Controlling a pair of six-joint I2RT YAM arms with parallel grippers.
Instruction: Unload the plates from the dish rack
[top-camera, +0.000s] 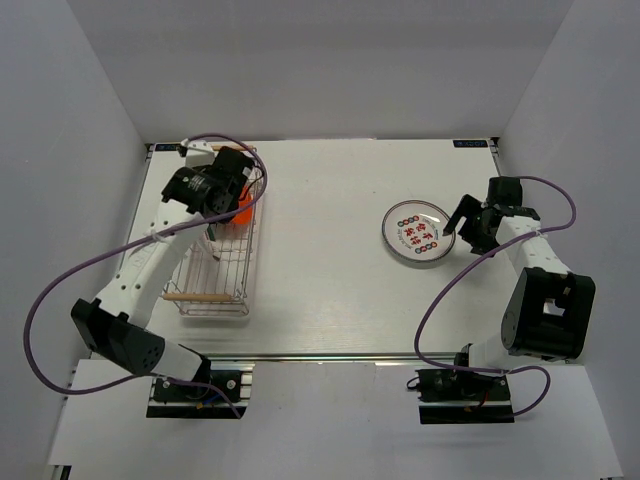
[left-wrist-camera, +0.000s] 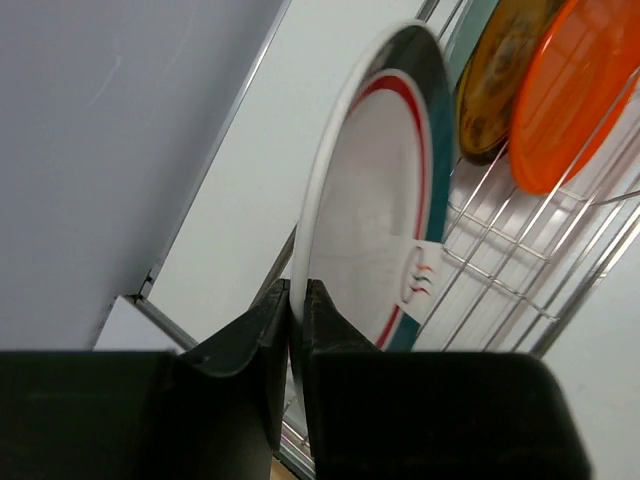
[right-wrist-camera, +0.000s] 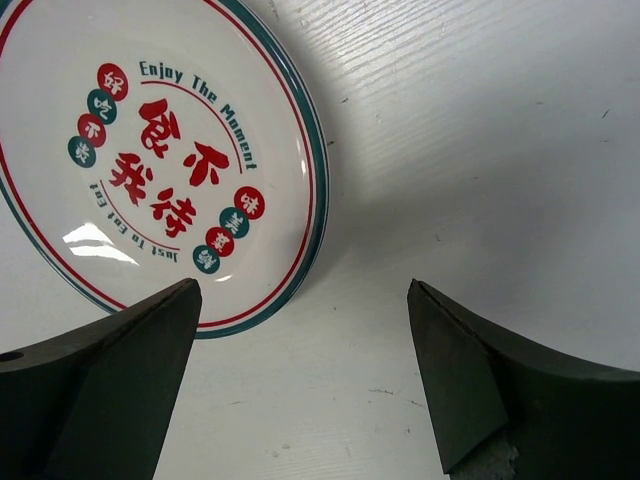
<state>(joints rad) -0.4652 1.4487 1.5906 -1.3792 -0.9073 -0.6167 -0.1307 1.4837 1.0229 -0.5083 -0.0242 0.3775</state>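
Left gripper (left-wrist-camera: 297, 300): jaws clamped on the rim of the upright plate (left-wrist-camera: 370, 220). One finger (left-wrist-camera: 250, 345) is on its plain side, the other on the side with the band. The plate is white with a red-and-green rim band. It stands on edge in the rack (left-wrist-camera: 520, 260), slightly tilted, rising straight out of the fingers in the wrist view. Cannot tell whether its lower edge sits on the wires.

Further along the rack are a brown plate (left-wrist-camera: 495, 80) and an orange plate (left-wrist-camera: 570, 90), both on edge. The orange one overlaps the brown one in view. Neither touches the gripper.

Top view: the left gripper (top-camera: 232, 190) is over the far half of the rack (top-camera: 247, 270). The rack sits on the left of the table (top-camera: 320, 310), long axis running near to far. The orange plate (top-camera: 238, 210) shows just beside the gripper. The near wooden handle (top-camera: 200, 296) is well apart from it.

Right gripper (right-wrist-camera: 302, 290): jaws spread wide, holding nothing. The flat plate (right-wrist-camera: 150, 170) lies face up on the table, with red characters and "Enjoy The Moment" readable. In the wrist view it is ahead and to the left, with its rim reaching the mouth of the gap by the left-hand finger. Contact cannot be told.

Top view: the right gripper (top-camera: 458, 228) is just beside the right edge of the flat plate (top-camera: 417, 235). That is on the right of the table, well apart from the rack.
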